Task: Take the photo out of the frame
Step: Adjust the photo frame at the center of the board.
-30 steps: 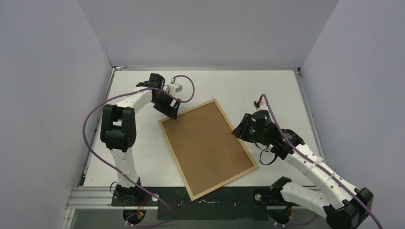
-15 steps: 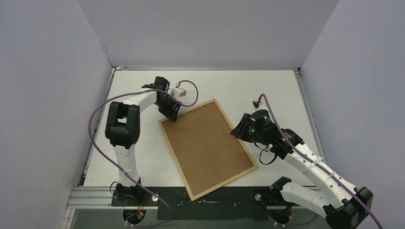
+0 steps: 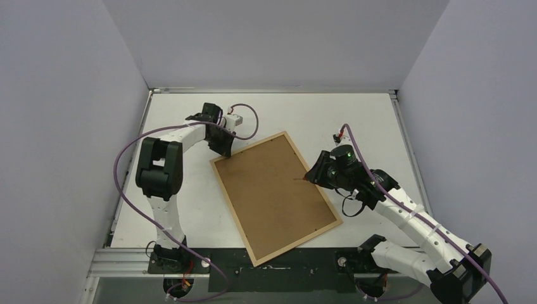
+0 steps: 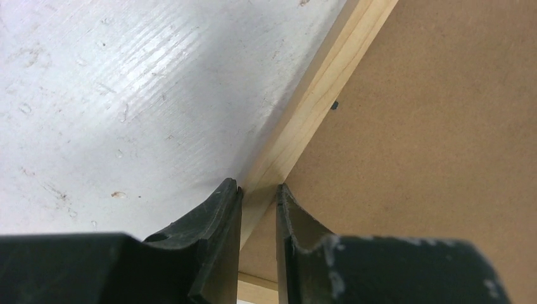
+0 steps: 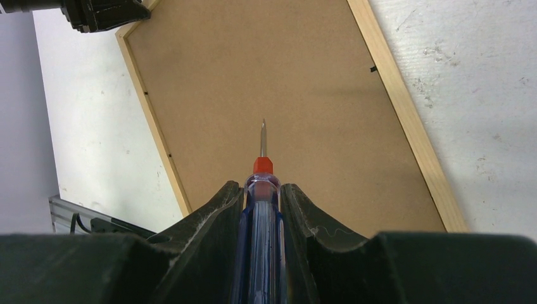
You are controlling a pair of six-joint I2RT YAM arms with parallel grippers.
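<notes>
Left gripper (image 4: 258,187) jaws, nearly closed, pinched the frame (image 4: 335,63) moulding between them; right gripper (image 5: 261,185) jaws clamped a screwdriver (image 5: 261,168), tip ahead over backing panel (image 5: 266,69).

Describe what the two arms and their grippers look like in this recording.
The left arm and right arm are built of white tubular links joined by bulky black joint housings. A loose purple cable runs along each. A small green light glows on the right wrist. The left gripper and right gripper have black curved fingers with whitish scuffs.
</notes>
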